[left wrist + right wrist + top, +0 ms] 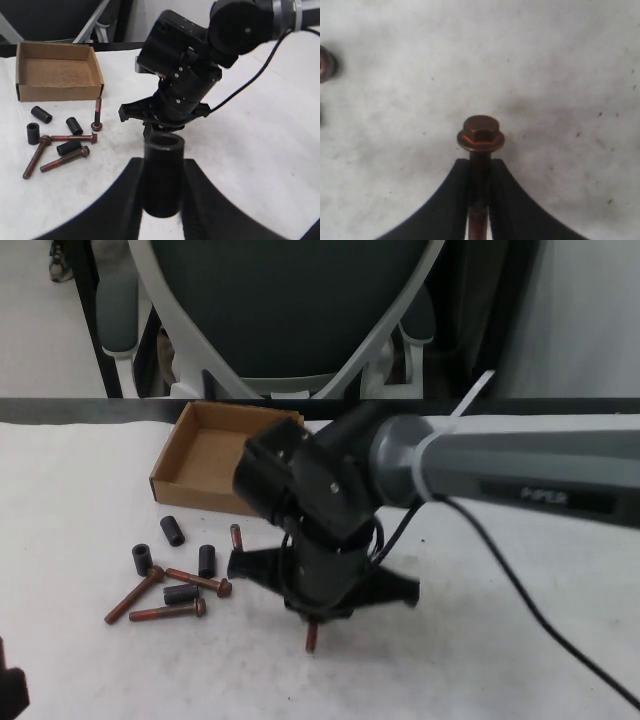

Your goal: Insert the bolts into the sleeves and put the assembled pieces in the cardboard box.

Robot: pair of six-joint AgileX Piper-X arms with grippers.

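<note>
right gripper point(480, 167) clenched on a bolt point(481, 134): shank pinched between the fingers, head out past the tips, over the white bench point(560, 75). left gripper point(164, 164) grasping a black sleeve point(163, 146), open end outward. loose bolts point(165, 612) and spare sleeves point(172, 530) lie near the cardboard box point(195, 498), on its near side.

One small pale brand mark stands on the grey tubular robot arm point(545, 495), at three o'clock in the high view.
</note>
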